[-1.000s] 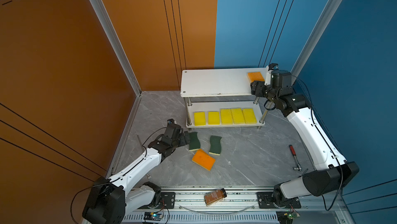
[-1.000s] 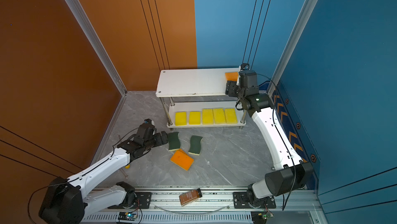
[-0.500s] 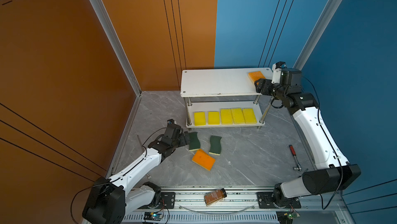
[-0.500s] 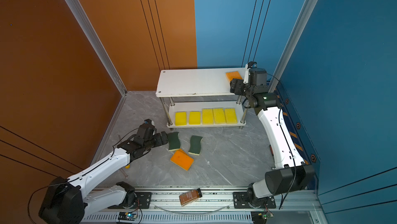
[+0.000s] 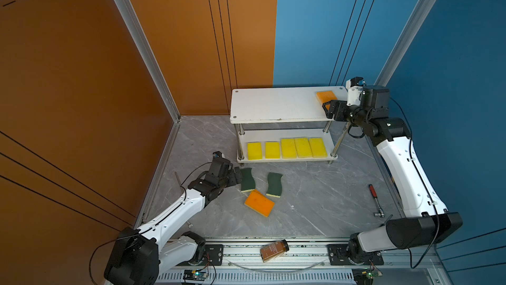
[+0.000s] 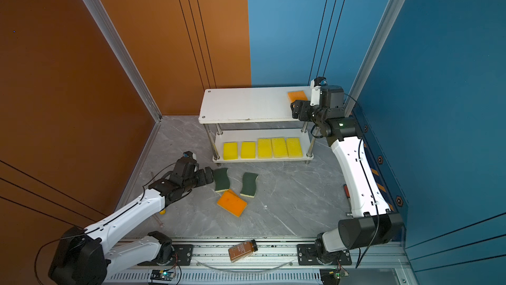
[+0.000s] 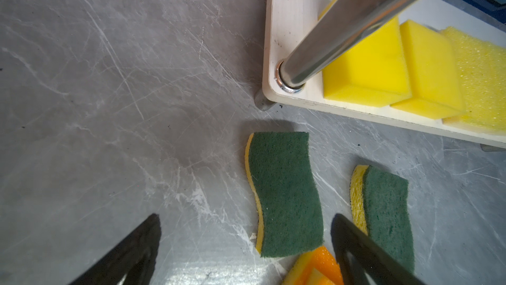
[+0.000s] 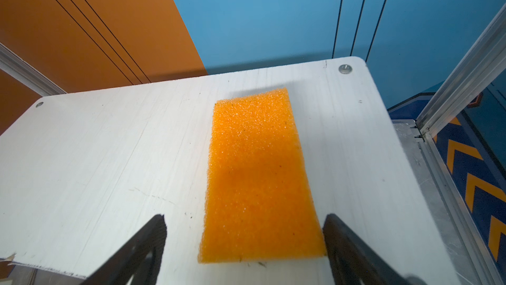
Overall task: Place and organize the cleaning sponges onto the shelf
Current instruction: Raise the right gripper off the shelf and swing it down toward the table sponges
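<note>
Shelf (image 5: 273, 105): two white boards on chrome posts. I see it standing at the back of the grey table (image 5: 315, 201) in both top views.

Upper orange sponge (image 5: 326, 96): I count one, flat on the top board at its right end, near the corner screw.

Yellow sponges (image 5: 288, 148): I count five, side by side in a row on the lower board.

First green sponge (image 5: 247, 179): flat on the table in front of the shelf, green face up, just beside the left gripper (image 5: 238, 177).

Second green sponge (image 5: 274, 184): flat on the table, to the right of the first and apart from it.

Lower orange sponge (image 5: 259, 203): on the table in front of the two green ones, turned at an angle, with one corner touching the first green sponge. I cannot tell whether another sponge lies under it.

Left gripper: jaws spread wide, holding nothing. In my left wrist view the first green sponge shows between the fingers, closer to one. They do not touch it.

Right gripper (image 8: 245, 216): jaws apart, holding nothing, straddling the near end of the upper orange sponge. One finger stands clear of it and the other is at its corner.

Brown bottle (image 5: 274, 250): lying on its side on the front rail.

Red-handled tool (image 5: 375, 200): on the table at the right, near the right arm.
</note>
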You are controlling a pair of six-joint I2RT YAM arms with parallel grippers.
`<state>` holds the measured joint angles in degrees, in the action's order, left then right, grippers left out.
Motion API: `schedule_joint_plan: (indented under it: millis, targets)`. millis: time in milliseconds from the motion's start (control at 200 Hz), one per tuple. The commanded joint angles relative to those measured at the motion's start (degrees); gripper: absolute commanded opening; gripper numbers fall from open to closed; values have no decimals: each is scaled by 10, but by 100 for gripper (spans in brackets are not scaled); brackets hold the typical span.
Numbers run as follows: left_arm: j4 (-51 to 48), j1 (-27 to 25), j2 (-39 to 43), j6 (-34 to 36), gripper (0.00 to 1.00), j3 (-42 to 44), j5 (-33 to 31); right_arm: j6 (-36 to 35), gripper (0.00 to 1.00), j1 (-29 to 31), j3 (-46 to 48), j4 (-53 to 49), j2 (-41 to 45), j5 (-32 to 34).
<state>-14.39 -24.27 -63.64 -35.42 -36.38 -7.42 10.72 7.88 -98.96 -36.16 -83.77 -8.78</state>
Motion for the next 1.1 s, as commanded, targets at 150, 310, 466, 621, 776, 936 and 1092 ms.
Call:
schedule_joint_plan:
  millis: [150, 310, 466, 621, 776, 936, 1092]
  targets:
    - [-2, 6, 7, -4, 98, 8, 4, -16, 88, 4, -14, -32, 14, 3]
    - [-2, 6, 5, -3, 98, 8, 6, -22, 89, 4, -8, -32, 23, 22]
    - [-3, 6, 7, -3, 98, 8, 5, -27, 91, -8, -10, -32, 33, 26]
    - [-4, 6, 4, -4, 98, 6, 5, -35, 96, -27, -8, -33, 56, 13]
    - [-4, 7, -3, -1, 98, 0, 14, -57, 100, -29, -2, -57, 86, -48]
    - [-2, 7, -7, 0, 98, -7, 25, -84, 100, 4, -10, -132, 101, -126]
    - [-4, 6, -3, 3, 98, -6, 27, -127, 100, 140, 9, -214, 106, -24]
